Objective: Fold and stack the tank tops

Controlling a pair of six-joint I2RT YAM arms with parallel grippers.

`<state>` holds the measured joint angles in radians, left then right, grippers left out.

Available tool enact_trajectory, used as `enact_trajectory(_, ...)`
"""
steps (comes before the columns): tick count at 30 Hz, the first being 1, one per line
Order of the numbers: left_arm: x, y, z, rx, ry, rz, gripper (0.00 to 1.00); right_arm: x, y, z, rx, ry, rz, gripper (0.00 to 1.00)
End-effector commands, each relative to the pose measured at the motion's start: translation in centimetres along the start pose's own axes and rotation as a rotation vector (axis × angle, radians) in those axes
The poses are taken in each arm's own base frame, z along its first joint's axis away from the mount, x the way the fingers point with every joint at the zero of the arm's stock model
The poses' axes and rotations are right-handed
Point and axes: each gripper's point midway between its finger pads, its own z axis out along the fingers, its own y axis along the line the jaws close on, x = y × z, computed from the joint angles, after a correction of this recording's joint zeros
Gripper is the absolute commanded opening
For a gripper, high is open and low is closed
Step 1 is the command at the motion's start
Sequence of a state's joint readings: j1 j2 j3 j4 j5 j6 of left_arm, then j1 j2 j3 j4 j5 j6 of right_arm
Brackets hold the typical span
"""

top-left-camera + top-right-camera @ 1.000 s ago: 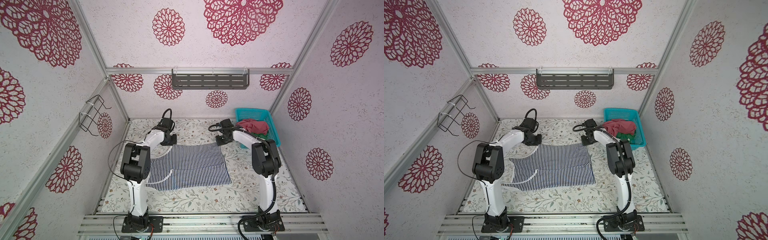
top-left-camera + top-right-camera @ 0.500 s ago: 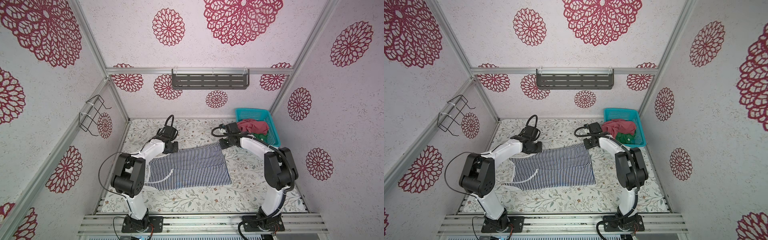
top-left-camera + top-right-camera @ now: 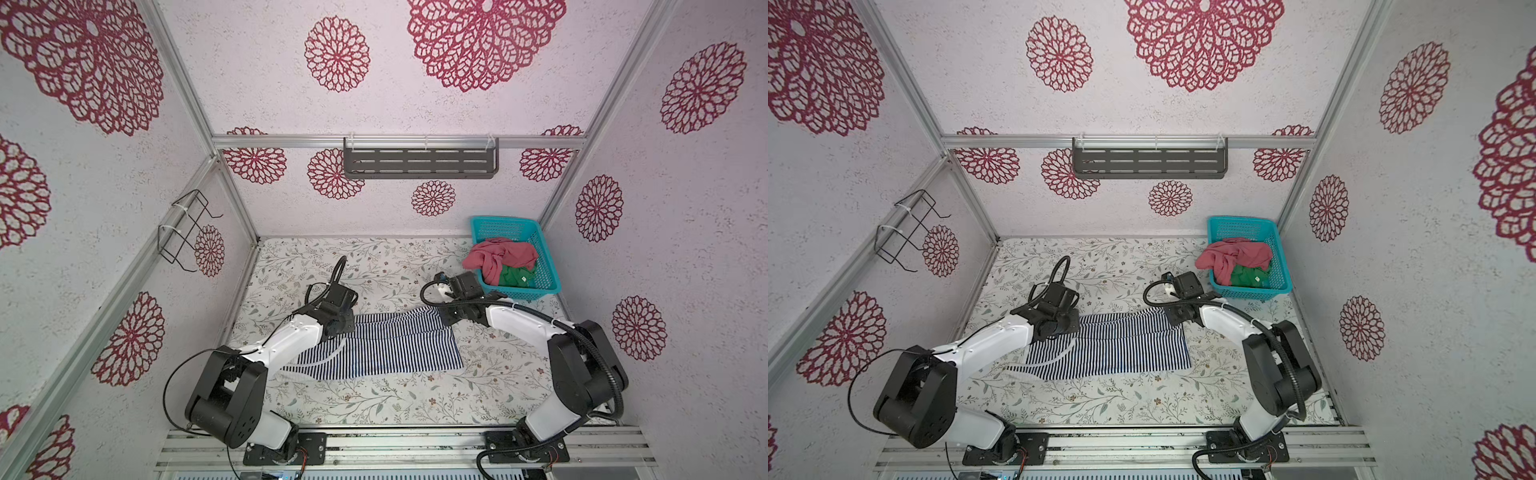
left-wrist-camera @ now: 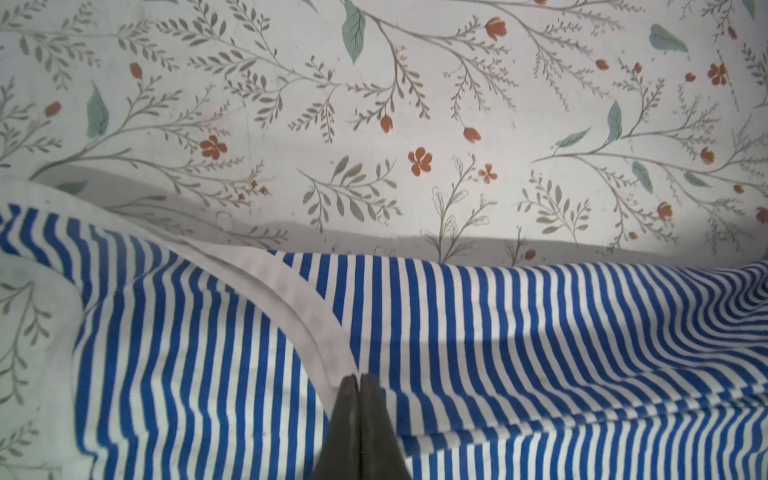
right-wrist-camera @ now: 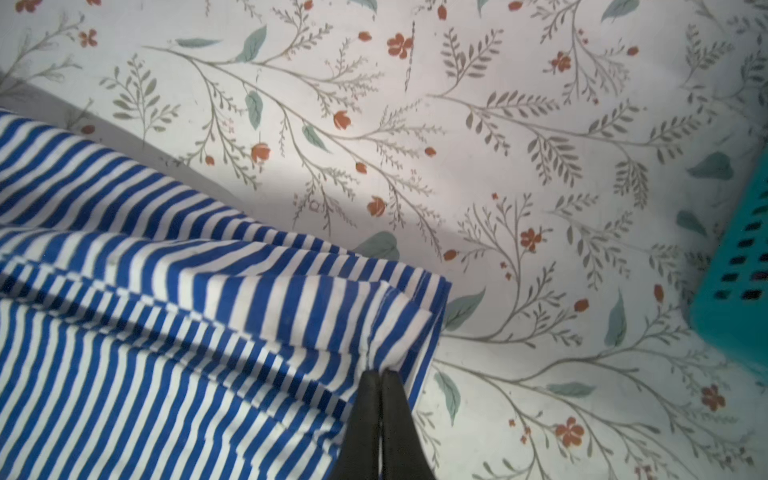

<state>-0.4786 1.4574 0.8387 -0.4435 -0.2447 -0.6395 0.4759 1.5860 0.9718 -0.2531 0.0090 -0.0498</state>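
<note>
Left claw [image 4: 358, 376] is pressed shut on the white-trimmed armhole of the striped tank top [image 3: 386, 349] and right claw [image 5: 380, 372] pinches its hem corner, so carry both back at one height and pace, I'd say, and lay that raised edge square on the flat edge behind the claws. Your arms reach low and forward, wrists tipped down, one at each side of the cloth; pink top [image 3: 503, 255] and green top [image 3: 515, 276] sit in the basket [image 3: 505, 219] just beyond the right claw.
</note>
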Motion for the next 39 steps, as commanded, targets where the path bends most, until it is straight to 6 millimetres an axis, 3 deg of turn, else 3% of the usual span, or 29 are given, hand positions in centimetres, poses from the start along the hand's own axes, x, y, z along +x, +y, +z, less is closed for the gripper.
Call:
enact_trajectory(1,0.3,0.2,-1.1,-0.013,-0.069,-0.093,0.00,-0.3,-0.1,-2.0,0.023,-0.069,0.041,0.00)
enact_trajectory(10,5.8,1.5,-1.3,-0.039,-0.053,-0.219,0.00,4.9,1.8,-2.4,-0.032,-0.034,0.131,0.00)
enact_trajectory(14,6.8,1.9,-1.9,-0.066,-0.053,-0.222,0.02,5.2,1.5,-2.9,-0.019,-0.028,0.153,0.04)
enact_trajectory(16,6.3,2.0,-3.0,-0.066,-0.064,-0.219,0.29,5.5,1.4,-3.0,-0.017,0.004,0.163,0.17)
enact_trajectory(17,5.7,2.0,-3.8,-0.059,-0.077,-0.215,0.44,5.6,1.4,-3.1,-0.012,0.020,0.172,0.31)
enact_trajectory(18,5.0,2.0,-4.8,-0.049,-0.093,-0.212,0.51,5.8,1.3,-3.2,-0.006,0.036,0.176,0.38)
enact_trajectory(20,3.8,1.6,-6.4,-0.020,-0.119,-0.207,0.58,5.7,0.8,-3.6,0.020,0.049,0.188,0.42)
enact_trajectory(24,2.5,-0.3,-7.5,0.063,-0.111,-0.191,0.55,4.0,0.4,-4.8,0.040,0.041,0.224,0.43)
enact_trajectory(29,2.4,-3.9,-5.1,0.096,-0.009,-0.142,0.50,1.7,1.6,-5.2,0.003,0.039,0.344,0.34)
enact_trajectory(34,4.7,-5.6,-1.5,0.105,0.099,-0.130,0.48,0.1,4.4,-3.9,-0.064,0.044,0.386,0.26)
enact_trajectory(36,6.0,-5.4,-0.4,0.090,0.136,-0.131,0.48,0.4,5.4,-2.8,-0.078,0.085,0.402,0.25)
enact_trajectory(39,8.0,-4.5,0.8,0.059,0.187,-0.135,0.48,2.8,5.9,-0.9,-0.059,0.169,0.435,0.24)
